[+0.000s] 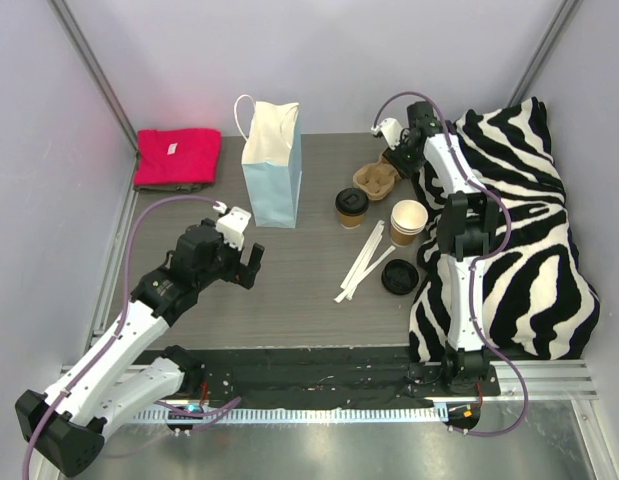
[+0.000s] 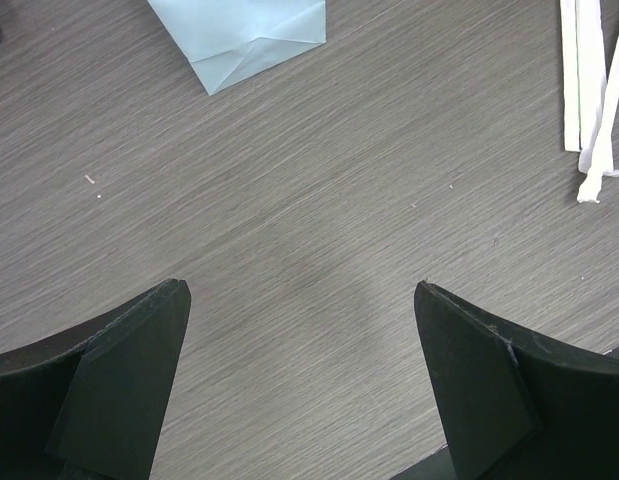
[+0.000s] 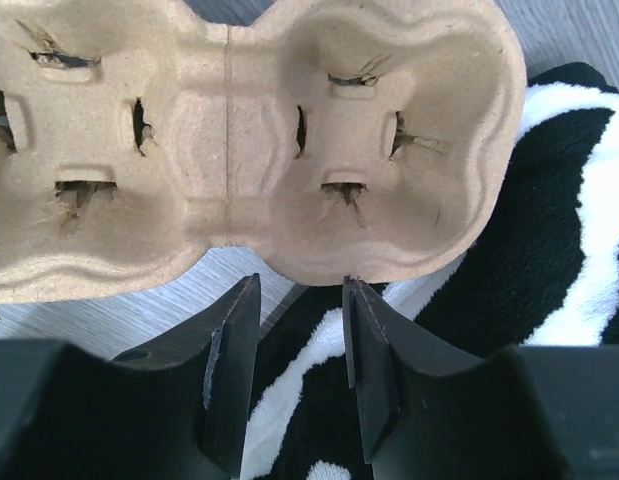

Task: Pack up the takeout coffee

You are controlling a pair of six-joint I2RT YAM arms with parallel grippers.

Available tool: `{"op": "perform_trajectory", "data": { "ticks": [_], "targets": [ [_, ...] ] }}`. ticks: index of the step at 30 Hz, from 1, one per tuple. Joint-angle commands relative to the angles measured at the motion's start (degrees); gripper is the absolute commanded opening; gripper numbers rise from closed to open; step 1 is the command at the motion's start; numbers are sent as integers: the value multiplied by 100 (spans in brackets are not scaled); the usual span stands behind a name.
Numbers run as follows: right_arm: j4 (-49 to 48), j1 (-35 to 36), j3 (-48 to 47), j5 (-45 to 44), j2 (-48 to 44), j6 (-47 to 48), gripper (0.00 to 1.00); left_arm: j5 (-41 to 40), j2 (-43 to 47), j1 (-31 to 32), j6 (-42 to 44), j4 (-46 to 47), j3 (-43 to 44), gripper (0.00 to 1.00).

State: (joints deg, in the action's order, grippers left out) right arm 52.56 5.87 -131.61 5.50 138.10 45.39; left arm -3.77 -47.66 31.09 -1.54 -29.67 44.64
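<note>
The takeout coffee (image 1: 351,207), a tan paper cup with a black lid, stands upright mid-table, just right of the light blue bag (image 1: 269,165). A stack of open tan cups (image 1: 408,222) stands further right, with a loose black lid (image 1: 400,277) lying in front of it. My left gripper (image 1: 244,262) hovers wide open over bare table (image 2: 302,290), nothing between its fingers. My right gripper (image 1: 394,150) is at the back, its jaws partly open (image 3: 301,290), with the tips at the near edge of the brown pulp cup carrier (image 3: 249,140) and only cloth showing in the gap.
White stirrers (image 1: 364,260) lie near the loose lid; their ends show in the left wrist view (image 2: 589,90), as does the bag's corner (image 2: 244,35). A zebra-print cloth (image 1: 519,250) covers the right side under the right arm. A red cloth (image 1: 177,157) lies back left.
</note>
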Motion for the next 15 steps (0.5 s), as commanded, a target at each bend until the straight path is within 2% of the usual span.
{"op": "perform_trajectory", "data": {
  "ticks": [1, 15],
  "targets": [
    [-140, 11, -339, 74, -11, 67, 45, 96, 11, -42, -101, 216, -35, 100],
    [-202, 99, -313, 74, 68, 287, 45, 140, -51, -86, -83, 260, -52, 100]
  ]
}}
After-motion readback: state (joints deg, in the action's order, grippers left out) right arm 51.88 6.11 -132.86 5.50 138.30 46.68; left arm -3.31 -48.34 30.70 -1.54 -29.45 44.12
